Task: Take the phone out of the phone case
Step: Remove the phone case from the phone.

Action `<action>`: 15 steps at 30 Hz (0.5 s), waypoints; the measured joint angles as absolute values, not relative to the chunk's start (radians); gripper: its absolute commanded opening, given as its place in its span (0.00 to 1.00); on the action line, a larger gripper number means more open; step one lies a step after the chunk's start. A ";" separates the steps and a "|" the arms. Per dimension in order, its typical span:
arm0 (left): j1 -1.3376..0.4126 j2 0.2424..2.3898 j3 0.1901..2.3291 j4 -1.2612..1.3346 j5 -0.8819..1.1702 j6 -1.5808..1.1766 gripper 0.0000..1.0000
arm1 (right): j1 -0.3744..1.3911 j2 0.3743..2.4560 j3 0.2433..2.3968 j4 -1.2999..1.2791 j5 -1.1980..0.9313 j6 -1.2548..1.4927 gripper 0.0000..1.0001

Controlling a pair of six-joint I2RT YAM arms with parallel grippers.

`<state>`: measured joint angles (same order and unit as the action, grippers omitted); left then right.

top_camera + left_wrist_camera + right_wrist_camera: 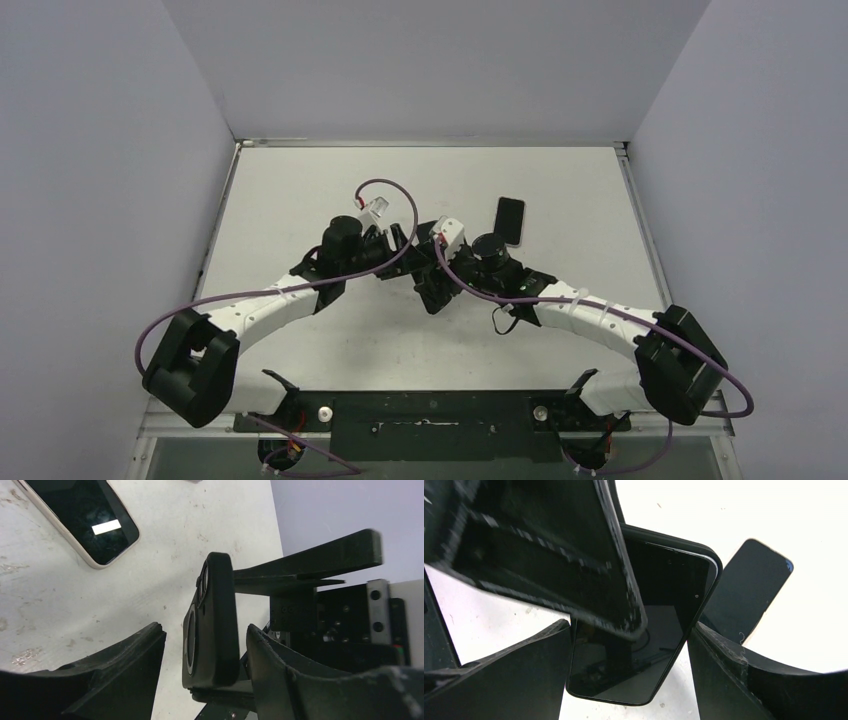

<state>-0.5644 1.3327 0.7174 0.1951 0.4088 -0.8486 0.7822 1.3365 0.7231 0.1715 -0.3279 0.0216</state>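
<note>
Black phone case: upright on edge, phone still inside
Phone: in the case, held off the table
Left gripper: spread around case
Right gripper: pinching case edges

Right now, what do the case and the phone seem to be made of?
Case: matte black, probably soft plastic or silicone; its edges are rounded and show no glare. Phone: glossy glass face with dark reflections; its frame is hidden by the case.
</note>
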 measured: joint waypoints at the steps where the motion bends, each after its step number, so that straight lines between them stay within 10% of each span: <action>1: -0.569 1.340 0.713 0.207 0.417 -0.857 0.47 | 0.785 1.338 0.729 0.178 -0.330 0.020 0.00; 7: -0.577 1.372 0.709 0.258 0.447 -0.868 0.02 | 0.787 1.339 0.741 0.198 -0.336 0.014 0.12; 15: -0.538 1.327 0.688 0.320 0.464 -0.899 0.00 | 0.780 1.312 0.753 0.236 -0.321 0.067 0.67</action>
<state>-0.5381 1.3270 0.6884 0.3199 0.4641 -0.8986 0.7803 1.3117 0.7528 0.2356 -0.3214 0.0666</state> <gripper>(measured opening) 0.132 0.744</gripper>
